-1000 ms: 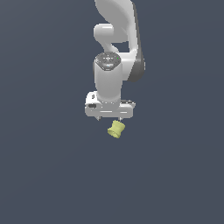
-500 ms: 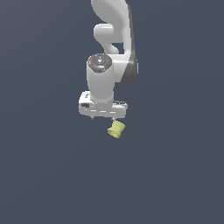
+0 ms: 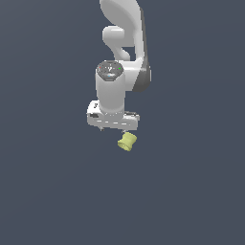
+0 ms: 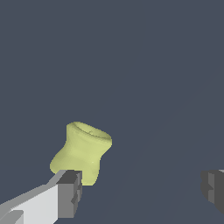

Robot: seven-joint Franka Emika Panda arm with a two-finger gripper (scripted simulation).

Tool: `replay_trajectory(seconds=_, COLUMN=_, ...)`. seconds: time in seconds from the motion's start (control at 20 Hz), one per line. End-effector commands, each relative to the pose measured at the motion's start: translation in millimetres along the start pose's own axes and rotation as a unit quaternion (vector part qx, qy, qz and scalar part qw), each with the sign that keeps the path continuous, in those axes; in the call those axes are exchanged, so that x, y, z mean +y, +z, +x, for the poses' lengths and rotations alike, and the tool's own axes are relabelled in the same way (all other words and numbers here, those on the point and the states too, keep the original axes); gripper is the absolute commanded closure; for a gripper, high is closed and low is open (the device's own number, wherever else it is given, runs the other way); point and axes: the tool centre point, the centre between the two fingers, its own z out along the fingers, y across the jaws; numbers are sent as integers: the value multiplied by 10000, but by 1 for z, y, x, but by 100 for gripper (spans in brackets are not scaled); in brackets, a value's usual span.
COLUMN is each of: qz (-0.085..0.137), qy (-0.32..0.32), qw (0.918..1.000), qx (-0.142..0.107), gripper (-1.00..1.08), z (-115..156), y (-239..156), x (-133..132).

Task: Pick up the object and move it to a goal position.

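The object (image 3: 127, 141) is a small pale yellow-green spool with flared ends, lying on the dark floor. In the exterior view it sits just below the white hand, toward the exterior view's right. My gripper (image 3: 113, 129) is above it, open and empty. In the wrist view the spool (image 4: 82, 151) lies right beside one grey fingertip (image 4: 69, 193) and partly behind it, not centred in the gap. The other fingertip (image 4: 214, 189) is far across, with the gripper (image 4: 141, 190) spread wide. I cannot tell whether the near finger touches the spool.
Only plain dark grey ground (image 3: 191, 191) surrounds the arm (image 3: 122, 28) in both views. No other objects, containers or edges show.
The hand has shifted toward the exterior view's left and slightly down. The spool has stayed where it was. The jaws remain open.
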Motion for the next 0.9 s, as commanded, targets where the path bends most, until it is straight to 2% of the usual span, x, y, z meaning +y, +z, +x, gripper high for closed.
replay_trajectory(seconds=0.0, qz=12, qy=109, qw=9999, qx=6, gripper=-92, z=-1, y=4, x=-4)
replay_trajectory(seconds=0.4, qz=80, qy=735, qw=9972, qx=46, gripper=-92, z=-6, y=24, x=-26)
replay_trajectory(seconds=0.85, qz=164, qy=1607, qw=9868, qx=88, gripper=-92, z=-15, y=51, x=-53)
